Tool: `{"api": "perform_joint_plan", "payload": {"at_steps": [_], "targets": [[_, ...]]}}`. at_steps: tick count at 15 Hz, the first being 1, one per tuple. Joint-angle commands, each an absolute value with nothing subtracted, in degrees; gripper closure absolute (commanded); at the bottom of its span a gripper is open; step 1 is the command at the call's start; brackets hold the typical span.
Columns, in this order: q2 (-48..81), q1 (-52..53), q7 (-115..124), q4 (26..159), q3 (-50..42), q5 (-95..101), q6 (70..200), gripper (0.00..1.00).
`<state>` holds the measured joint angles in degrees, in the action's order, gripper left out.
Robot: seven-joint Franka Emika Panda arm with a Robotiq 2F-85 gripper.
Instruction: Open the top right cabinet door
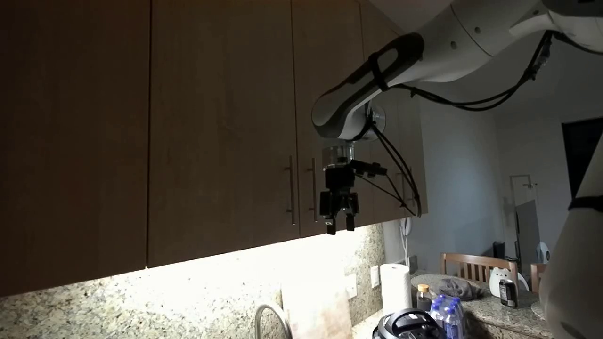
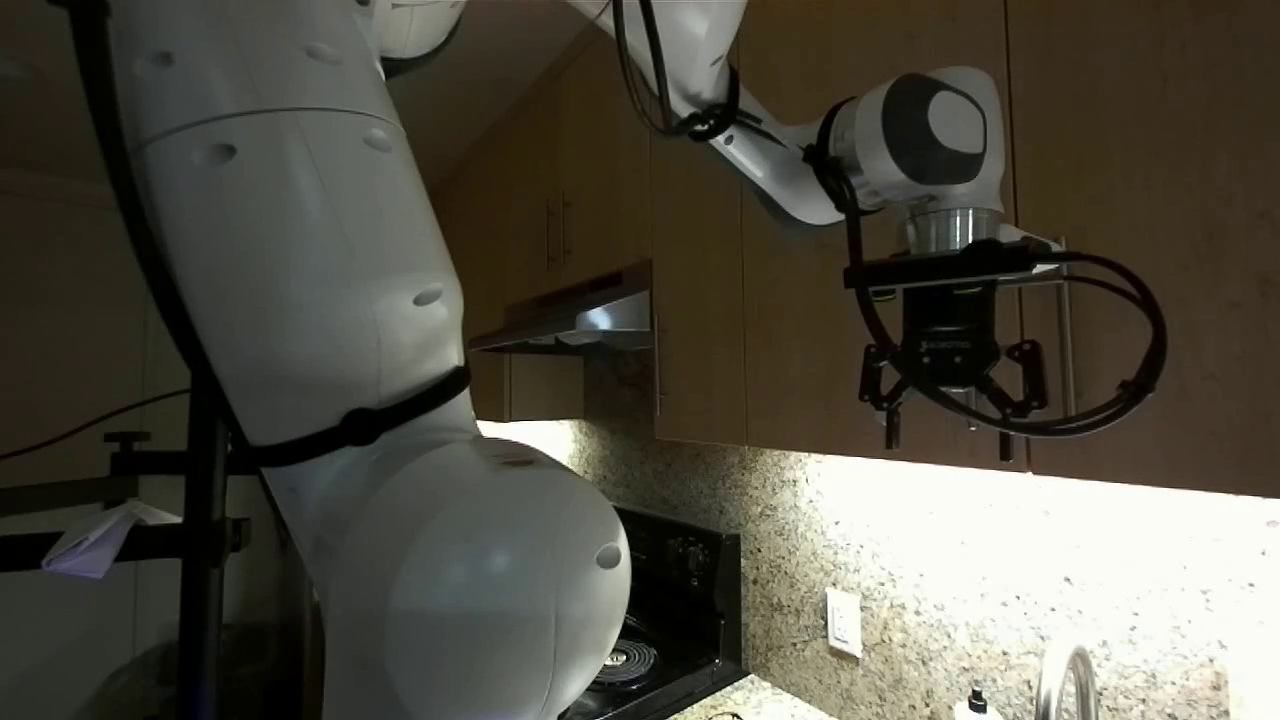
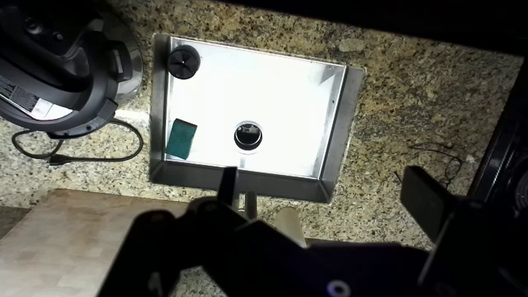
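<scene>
Looks like a home kitchen: fitted with wooden wall cabinets [image 1: 221, 141], a range hood [image 2: 580, 322], a black coil-burner stove [image 2: 690, 560] and a sink [image 3: 264, 86] with a green sponge [image 3: 181, 140] in it; stocked with a lidded cooker [image 3: 62, 74], paper towel roll [image 1: 395, 287] and blue-capped bottles [image 1: 450, 320]; furnished with wooden chairs [image 1: 476, 259].

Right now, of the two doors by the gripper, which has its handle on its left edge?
The right door: its handle runs low along its left edge; the left door carries the other handle on its right edge.
</scene>
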<state>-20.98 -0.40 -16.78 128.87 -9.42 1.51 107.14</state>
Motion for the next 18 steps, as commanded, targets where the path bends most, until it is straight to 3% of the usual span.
{"api": "perform_joint_plan", "payload": {"at_steps": [1, 18], "targets": [[-20.69, -0.89, -16.02, 129.44, -8.35, 0.05, 108.13, 0.0], [-32.45, -7.49, 5.15, 130.68, -4.0, 4.84, 122.04, 0.0]]}}
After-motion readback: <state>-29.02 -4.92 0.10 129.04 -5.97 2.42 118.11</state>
